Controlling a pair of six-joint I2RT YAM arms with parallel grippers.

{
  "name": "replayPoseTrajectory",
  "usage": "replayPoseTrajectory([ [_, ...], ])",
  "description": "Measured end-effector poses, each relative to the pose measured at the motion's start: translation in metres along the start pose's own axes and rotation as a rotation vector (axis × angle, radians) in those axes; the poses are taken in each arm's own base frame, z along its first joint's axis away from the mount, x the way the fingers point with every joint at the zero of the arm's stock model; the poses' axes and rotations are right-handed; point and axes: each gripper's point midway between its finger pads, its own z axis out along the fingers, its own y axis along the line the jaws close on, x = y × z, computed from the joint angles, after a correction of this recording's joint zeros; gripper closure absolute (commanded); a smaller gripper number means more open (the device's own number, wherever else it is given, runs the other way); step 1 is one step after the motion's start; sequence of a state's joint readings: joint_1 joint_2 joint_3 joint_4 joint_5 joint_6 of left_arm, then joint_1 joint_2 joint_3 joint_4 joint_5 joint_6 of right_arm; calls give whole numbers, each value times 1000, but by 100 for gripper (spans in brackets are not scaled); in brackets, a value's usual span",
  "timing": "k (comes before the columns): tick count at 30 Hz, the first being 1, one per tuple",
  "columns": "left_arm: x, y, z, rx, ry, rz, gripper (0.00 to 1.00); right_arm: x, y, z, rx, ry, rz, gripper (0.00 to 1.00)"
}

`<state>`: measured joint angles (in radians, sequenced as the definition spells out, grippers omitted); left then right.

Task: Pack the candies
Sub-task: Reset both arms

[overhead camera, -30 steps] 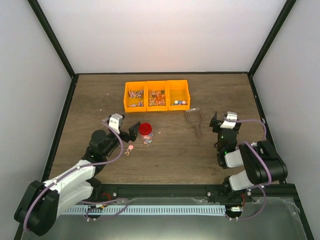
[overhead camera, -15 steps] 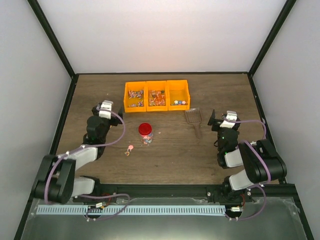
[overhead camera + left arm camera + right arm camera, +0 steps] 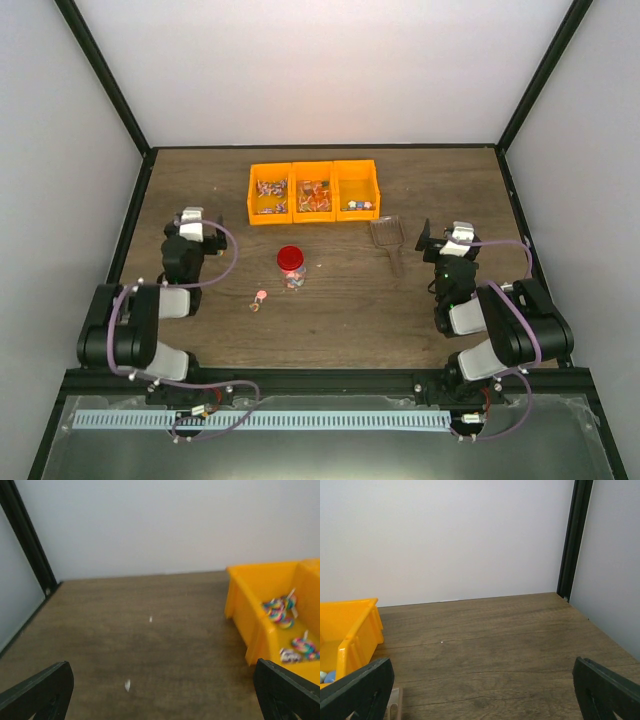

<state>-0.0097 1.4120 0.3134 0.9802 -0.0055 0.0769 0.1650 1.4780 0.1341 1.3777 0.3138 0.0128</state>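
Logged left gripper [image 3: 160, 700] and right gripper [image 3: 480, 695] spread, empty. Noted candies [image 3: 272, 190] in orange bins [image 3: 312, 165], strays [image 3: 258, 298] near red-lidded jar [image 3: 291, 260] — judged between steps; next move likely needed a fine pinch.

The three bins [image 3: 313, 218] are orange-yellow; the candies [image 3: 280, 614] inside show rainbow swirls. The lid [image 3: 291, 258] is red, the counter [image 3: 350, 310] brown woodgrain.

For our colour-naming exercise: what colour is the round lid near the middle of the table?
Red. The lid shows best in the top external view.
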Motion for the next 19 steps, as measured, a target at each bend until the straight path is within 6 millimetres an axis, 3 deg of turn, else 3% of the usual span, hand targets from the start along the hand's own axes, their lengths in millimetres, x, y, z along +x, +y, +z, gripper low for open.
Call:
replayPoseTrajectory([
  [5,50,7,2,-46,106,-23,0,0,0,0,0,0,0,0],
  [11,36,10,3,-61,47,-32,0,0,0,0,0,0,0,0],
  [19,32,10,3,-62,33,-33,0,0,0,0,0,0,0,0],
])
